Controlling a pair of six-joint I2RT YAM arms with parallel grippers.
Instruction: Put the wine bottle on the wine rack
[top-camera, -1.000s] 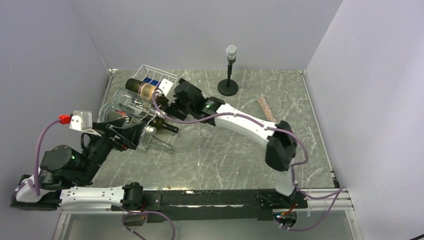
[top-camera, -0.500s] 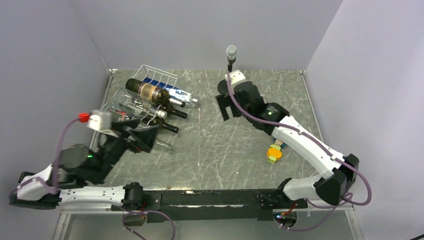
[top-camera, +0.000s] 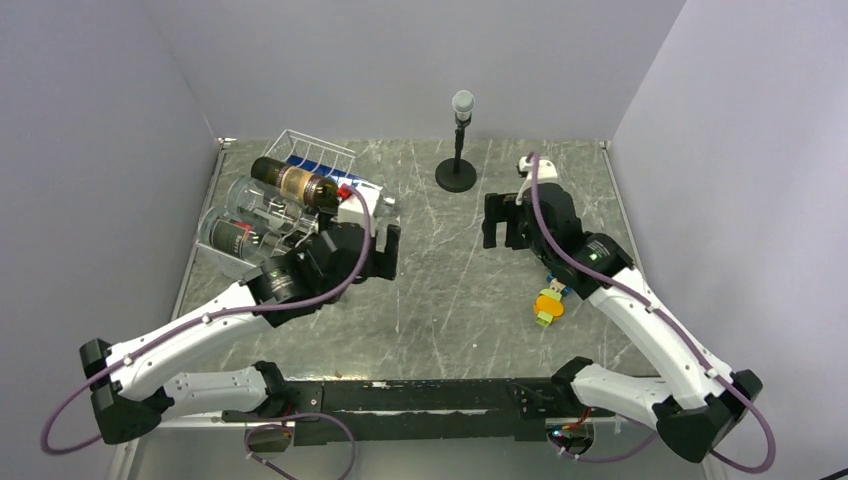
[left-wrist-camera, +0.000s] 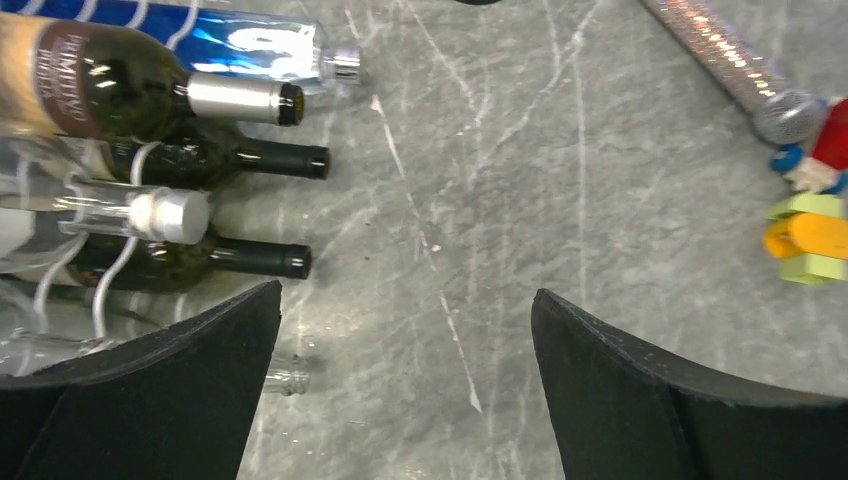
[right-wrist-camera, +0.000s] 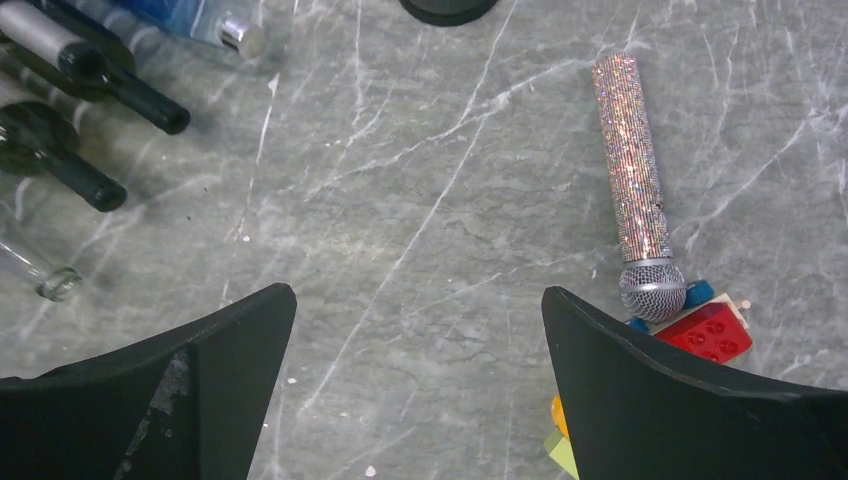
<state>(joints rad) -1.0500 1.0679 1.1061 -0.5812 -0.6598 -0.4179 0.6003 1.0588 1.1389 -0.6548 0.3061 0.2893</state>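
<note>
Mic stand (top-camera: 456, 178) upright, far centre; glitter microphone (right-wrist-camera: 634, 190) lying flat, head touching colourful toy blocks (right-wrist-camera: 708, 332).

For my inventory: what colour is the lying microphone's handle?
Microphone handle: glittery silver; clearest in right wrist view.

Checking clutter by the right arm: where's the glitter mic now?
Right wrist view: the glitter mic lies flat on the table's right half, between the mic stand base and the red toy block, with its head by the block.
</note>
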